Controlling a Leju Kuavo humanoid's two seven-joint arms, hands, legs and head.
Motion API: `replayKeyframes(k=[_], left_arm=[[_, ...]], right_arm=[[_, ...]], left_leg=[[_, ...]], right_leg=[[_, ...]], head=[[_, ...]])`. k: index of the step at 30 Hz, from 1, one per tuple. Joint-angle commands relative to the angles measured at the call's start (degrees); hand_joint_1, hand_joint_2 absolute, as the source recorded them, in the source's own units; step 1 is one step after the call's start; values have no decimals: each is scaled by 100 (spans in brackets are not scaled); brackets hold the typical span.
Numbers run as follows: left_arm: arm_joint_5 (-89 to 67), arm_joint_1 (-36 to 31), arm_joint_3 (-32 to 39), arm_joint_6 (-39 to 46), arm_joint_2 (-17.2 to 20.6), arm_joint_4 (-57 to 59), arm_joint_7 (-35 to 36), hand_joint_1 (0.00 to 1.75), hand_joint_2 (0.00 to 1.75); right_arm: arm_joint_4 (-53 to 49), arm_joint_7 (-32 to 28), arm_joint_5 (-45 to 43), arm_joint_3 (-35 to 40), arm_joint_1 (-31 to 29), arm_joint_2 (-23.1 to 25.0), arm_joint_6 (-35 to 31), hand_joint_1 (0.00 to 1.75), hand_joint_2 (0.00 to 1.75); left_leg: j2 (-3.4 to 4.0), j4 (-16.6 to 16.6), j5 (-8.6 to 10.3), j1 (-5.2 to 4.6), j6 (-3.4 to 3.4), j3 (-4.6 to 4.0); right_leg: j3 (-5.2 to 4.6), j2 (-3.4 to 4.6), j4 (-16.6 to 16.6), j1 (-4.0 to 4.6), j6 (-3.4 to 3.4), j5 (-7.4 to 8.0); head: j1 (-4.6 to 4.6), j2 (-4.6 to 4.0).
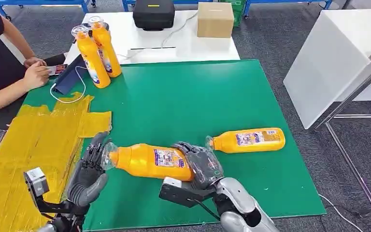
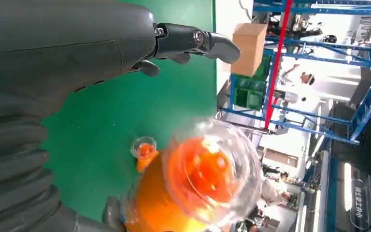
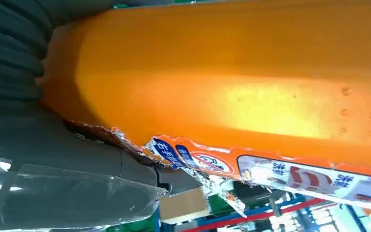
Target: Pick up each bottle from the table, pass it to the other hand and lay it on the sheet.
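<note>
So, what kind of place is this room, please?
Probably a workshop or robot test lab, not a home. Blue metal racks stand behind, a green work mat covers the table, and a cardboard box sits beside a black equipment case.

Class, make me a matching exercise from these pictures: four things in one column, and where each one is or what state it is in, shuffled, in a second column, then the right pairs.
Things
1. orange bottle with the torn label
2. second orange bottle
3. pair of orange bottles
4. cardboard box

Places or states
A. standing upright at the far left corner of the green mat
B. held by the right robot hand
C. lying alone on the green mat
D. resting on the white table

Pairs: 1-B, 2-C, 3-A, 4-D
</note>
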Motion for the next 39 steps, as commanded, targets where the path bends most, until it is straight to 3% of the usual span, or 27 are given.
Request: replayKeyframes(k=[1,5,19,27,28,33,34,39], left_arm=[[-371,-494,-418,258,-179,269,-123,0,175],[-420,-514,-718,408,-235,286,-115,0,175],[-214,-322,-975,230,-117,44,-272,0,175],[-283,-416,-1005,152,-113,93,-424,0,175],[-279,-417,-989,160,-139,83,-475,162,175],[-279,-417,-989,160,-139,83,-475,162,175],[-279,-417,-989,160,-139,83,-475,175,175],[-342,-424,-978,154,-156,22,-629,175,175]], right_arm=[[883,-120,-270,699,-683,513,221,175,175],[846,-69,-505,814,-925,736,121,175,175],[709,-128,-1047,790,-973,741,92,175,175],[1010,-220,-1572,993,-1092,747,404,175,175],[1051,-220,-1601,1024,-1112,745,425,175,175],[1051,-220,-1601,1024,-1112,745,425,175,175],[1051,-220,-1601,1024,-1112,745,425,175,175],[1227,-230,-1679,1170,-1161,717,489,175,175]], left_leg=[[5,-5,-9,1,-4,16],[10,-2,-4,-2,-4,-5],[6,-2,-9,2,-3,-2],[8,-5,-9,0,-5,4],[6,-4,-6,1,-4,-3],[2,-3,-5,0,-2,-4],[3,-5,-10,1,-4,5],[3,-4,-9,0,-4,2]], right_leg=[[16,-3,-5,1,0,-8],[-7,4,1,-2,0,-3],[0,0,-3,2,0,-7],[4,0,-4,1,-1,-7],[-2,0,-4,2,-1,-4],[-3,-3,-3,0,0,-5],[6,-5,-6,2,0,-9],[4,-4,-4,1,0,-9]], head=[[2,0],[2,0],[2,0],[2,0],[2,0],[2,0],[2,0],[4,0]])
